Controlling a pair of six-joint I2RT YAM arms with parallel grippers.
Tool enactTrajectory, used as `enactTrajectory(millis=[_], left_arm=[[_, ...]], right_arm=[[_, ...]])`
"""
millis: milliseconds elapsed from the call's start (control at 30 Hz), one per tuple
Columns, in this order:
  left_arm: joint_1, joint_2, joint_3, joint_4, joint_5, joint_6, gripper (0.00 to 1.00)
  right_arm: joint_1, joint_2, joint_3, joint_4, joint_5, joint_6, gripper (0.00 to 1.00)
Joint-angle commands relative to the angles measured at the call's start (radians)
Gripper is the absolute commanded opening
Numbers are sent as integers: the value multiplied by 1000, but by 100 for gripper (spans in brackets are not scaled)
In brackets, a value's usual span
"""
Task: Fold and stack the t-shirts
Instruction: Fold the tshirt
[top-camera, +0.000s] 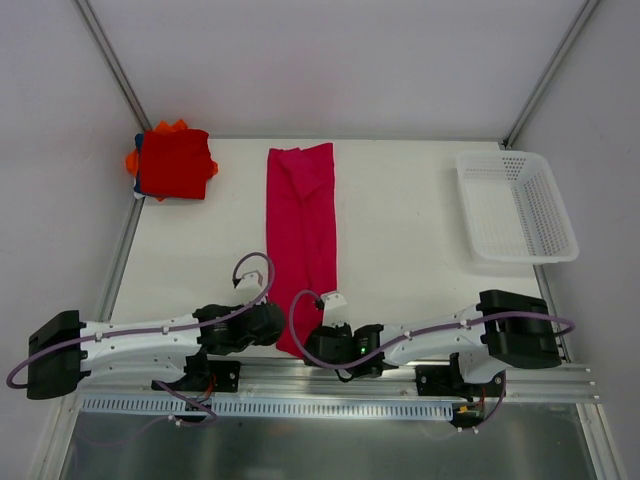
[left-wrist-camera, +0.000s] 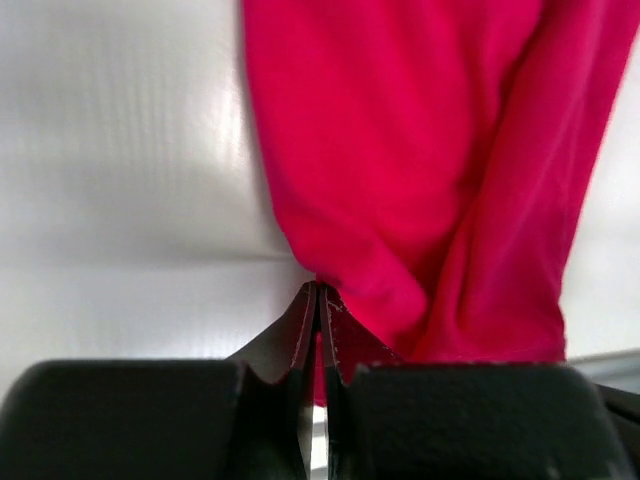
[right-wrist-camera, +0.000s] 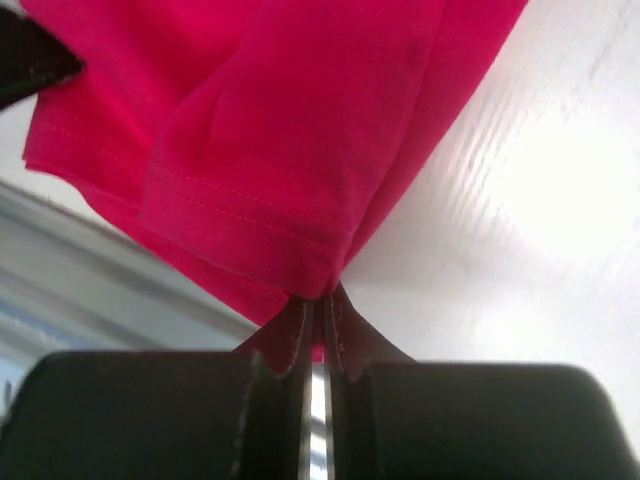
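A crimson-pink t-shirt (top-camera: 301, 235) lies folded into a long narrow strip down the middle of the table. Its near end is pinched from both sides. My left gripper (top-camera: 280, 330) is shut on the near left corner of the cloth (left-wrist-camera: 400, 180). My right gripper (top-camera: 312, 345) is shut on the near right hem corner (right-wrist-camera: 250, 200). In both wrist views a sliver of pink cloth shows between the closed jaws. A stack of folded t-shirts (top-camera: 173, 162), bright red on top with orange and blue edges, sits at the far left corner.
A white perforated plastic basket (top-camera: 515, 205) stands at the far right of the white table (top-camera: 410, 230). An aluminium rail (top-camera: 330, 385) runs along the near edge under both arm bases. Grey walls close in the back and sides.
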Motion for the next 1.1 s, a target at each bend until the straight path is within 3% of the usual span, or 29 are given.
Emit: enactTrajectory(millis=[0, 133, 433, 633, 833, 967, 1067], left_arm=[[-23, -60, 11, -13, 43, 13, 0], [-31, -99, 12, -15, 72, 20, 0], [-36, -227, 98, -42, 80, 102, 0], [-34, -268, 159, -55, -23, 183, 0], [-27, -189, 276, -68, -130, 295, 0], [35, -149, 339, -68, -141, 338, 0], [142, -115, 405, -65, -106, 405, 0]], right_arm=[[68, -4, 121, -326, 61, 87, 1], [95, 27, 227, -470, 89, 101, 1], [73, -24, 292, -567, 172, 96, 0], [3, -58, 327, -572, 190, 20, 0], [-91, -9, 414, -570, 155, -98, 0], [-187, 42, 488, -572, 116, -190, 0], [-252, 85, 554, -569, 101, -270, 1]])
